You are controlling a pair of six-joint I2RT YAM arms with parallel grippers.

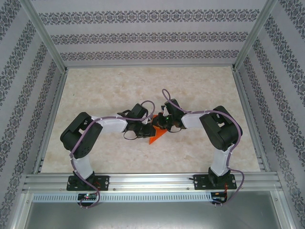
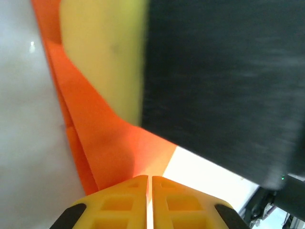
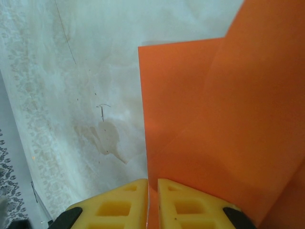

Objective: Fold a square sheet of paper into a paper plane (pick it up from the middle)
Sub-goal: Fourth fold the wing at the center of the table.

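The square sheet of paper (image 1: 156, 137) is bright orange and folded into a pointed, layered wedge at the middle of the table, between the two arms. My left gripper (image 1: 144, 130) meets it from the left, my right gripper (image 1: 164, 125) from the right. In the left wrist view the yellow fingertips of the left gripper (image 2: 148, 177) are shut on an edge of the paper (image 2: 105, 138), with the right gripper's yellow finger (image 2: 100, 52) and black body just beyond. In the right wrist view the right gripper (image 3: 152, 180) is still part open around the paper's straight edge (image 3: 214, 119).
The pale marbled table (image 1: 109, 90) has open room behind and to both sides of the arms. Aluminium rails (image 1: 52, 107) and patterned walls enclose it. A faint stain (image 3: 107, 136) marks the tabletop left of the paper.
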